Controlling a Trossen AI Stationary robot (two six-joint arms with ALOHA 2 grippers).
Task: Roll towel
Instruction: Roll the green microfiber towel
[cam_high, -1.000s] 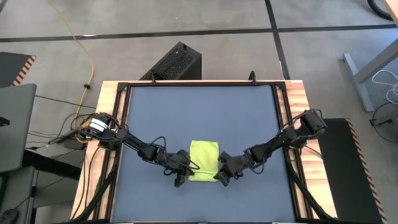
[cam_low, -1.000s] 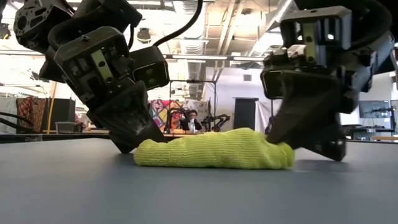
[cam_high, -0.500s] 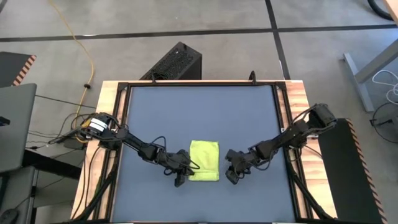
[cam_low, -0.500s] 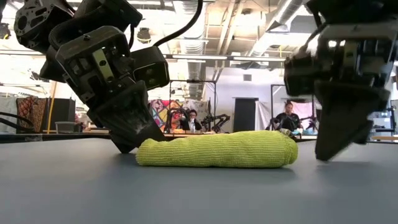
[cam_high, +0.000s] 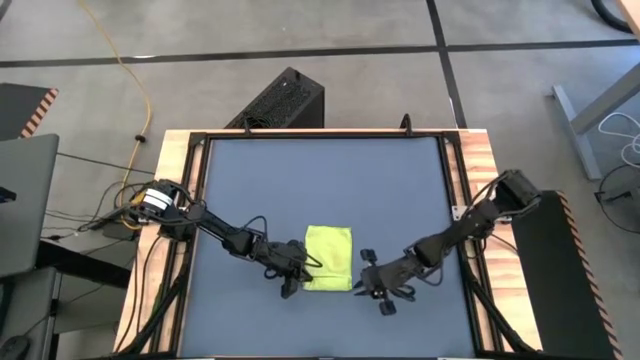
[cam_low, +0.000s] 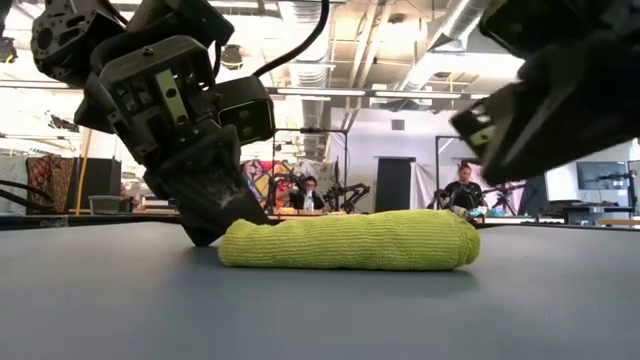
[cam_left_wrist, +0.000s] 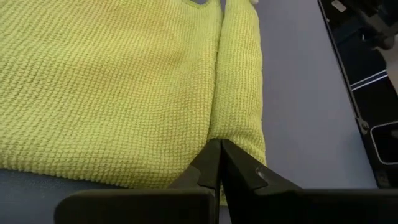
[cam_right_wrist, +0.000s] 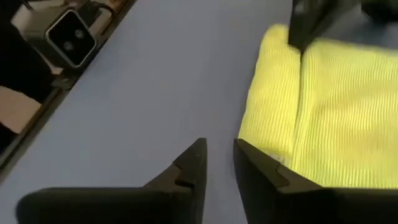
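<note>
Left gripper pinching the towel's rolled edge; right gripper clear of the cloth, raised above the tabletop.

Left gripper (cam_high: 291, 284) sits at the near left corner of the towel (cam_high: 327, 257), its jaws closed together on the cloth where the rolled near edge meets the flat part, as the left wrist view shows (cam_left_wrist: 219, 163). In the low view this gripper (cam_low: 215, 225) touches the left end of the roll. The towel lies slightly near of centre on the dark blue-grey tabletop (cam_high: 320, 180), its near edge turned over into a thick roll (cam_low: 350, 241), the far part flat. Right gripper (cam_high: 381, 298) is just beside the towel's near right corner, not touching it; its jaws stand slightly apart with a narrow gap and hold nothing (cam_right_wrist: 219, 167). People (cam_low: 310, 195) show in the room beyond.
</note>
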